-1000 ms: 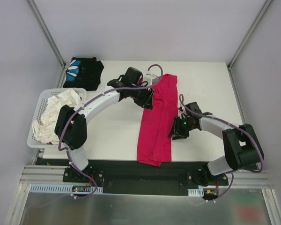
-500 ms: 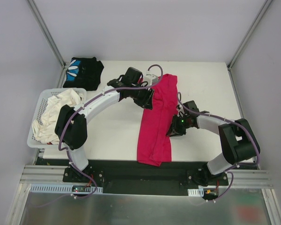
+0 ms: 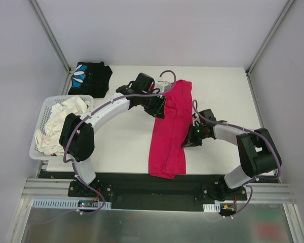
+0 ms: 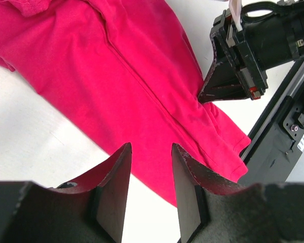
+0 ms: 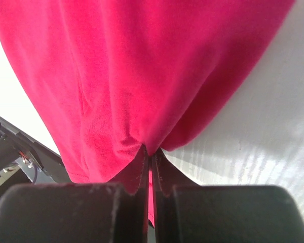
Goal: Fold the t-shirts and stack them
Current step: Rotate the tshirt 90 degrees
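Note:
The magenta-red t-shirt (image 3: 168, 144) lies in a long folded strip down the middle of the table, also filling the left wrist view (image 4: 116, 76) and the right wrist view (image 5: 142, 66). My right gripper (image 3: 189, 142) is at the strip's right edge, shut on a pinch of that cloth (image 5: 151, 152). My left gripper (image 3: 161, 110) hovers over the strip's upper left edge, jaws open with nothing between them (image 4: 151, 147). The black t-shirt (image 3: 90, 78) with a blue-and-white print lies folded at the far left corner.
A white lattice basket (image 3: 36, 153) holding pale cloth (image 3: 58, 121) stands at the table's left edge. The near table edge and black base rail (image 3: 157, 185) run just below the strip's lower end.
My right gripper has slid slightly left onto the magenta shirt's edge and shut on it. The left arm has not moved.

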`<state>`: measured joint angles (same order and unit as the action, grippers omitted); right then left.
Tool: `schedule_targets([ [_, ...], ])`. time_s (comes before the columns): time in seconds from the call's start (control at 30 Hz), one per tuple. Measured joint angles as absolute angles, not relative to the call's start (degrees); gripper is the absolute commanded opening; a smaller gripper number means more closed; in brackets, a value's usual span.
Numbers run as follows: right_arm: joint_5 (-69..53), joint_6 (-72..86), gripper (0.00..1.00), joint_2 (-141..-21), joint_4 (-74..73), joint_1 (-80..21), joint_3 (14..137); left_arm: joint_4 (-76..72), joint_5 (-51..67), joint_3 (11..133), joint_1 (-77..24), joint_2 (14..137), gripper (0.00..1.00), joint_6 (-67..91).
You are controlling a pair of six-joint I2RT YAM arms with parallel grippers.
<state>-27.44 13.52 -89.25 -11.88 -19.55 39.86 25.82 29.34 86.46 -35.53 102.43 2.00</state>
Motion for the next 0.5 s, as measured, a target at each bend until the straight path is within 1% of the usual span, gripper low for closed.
schedule_targets([
  [0.3, -27.29, 13.45, 0.01, -88.99, -12.88, -15.22, 39.97, 25.98, 28.18, 86.43, -35.53, 102.43, 0.37, 1.96],
  [0.5, -22.20, 11.42, 0.01, -85.84, -17.37, -12.36, 39.97, 26.00, 27.92, 86.43, -35.53, 102.43, 0.37, 1.93],
])
